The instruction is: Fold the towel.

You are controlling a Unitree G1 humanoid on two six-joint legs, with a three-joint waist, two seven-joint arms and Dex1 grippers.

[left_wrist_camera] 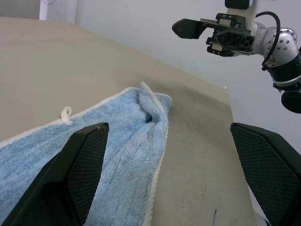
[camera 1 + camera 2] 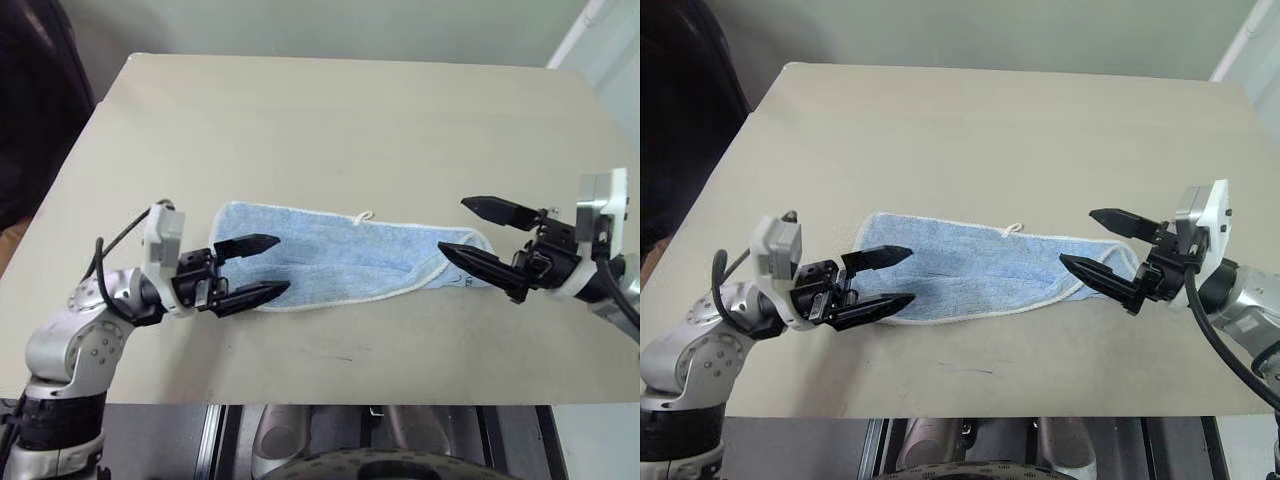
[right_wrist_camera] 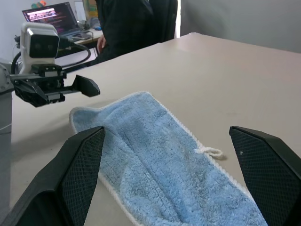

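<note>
Beige tabletop (image 2: 330, 120) stretches ahead of you, with a pale wall behind its far edge at twelve o'clock. At your nine o'clock, the left gripper (image 2: 252, 268) hovers over the left end of the towel (image 2: 340, 262), its two black fingers spread apart and holding nothing, pointing toward three o'clock. The light blue towel lies flat at the centre of the table as a long band running from nine to three o'clock, white stitching along its edges. A small white loop tag (image 2: 365, 214) sticks out from its far edge, toward twelve o'clock. The towel's right end is bunched into a raised fold. At your three o'clock, the right gripper (image 2: 468, 230) hangs over that end, fingers released wide, empty, pointing toward nine o'clock. From the right wrist, a person in dark clothing (image 3: 127, 23) sits beyond the table beside a laptop (image 3: 51, 19).
</note>
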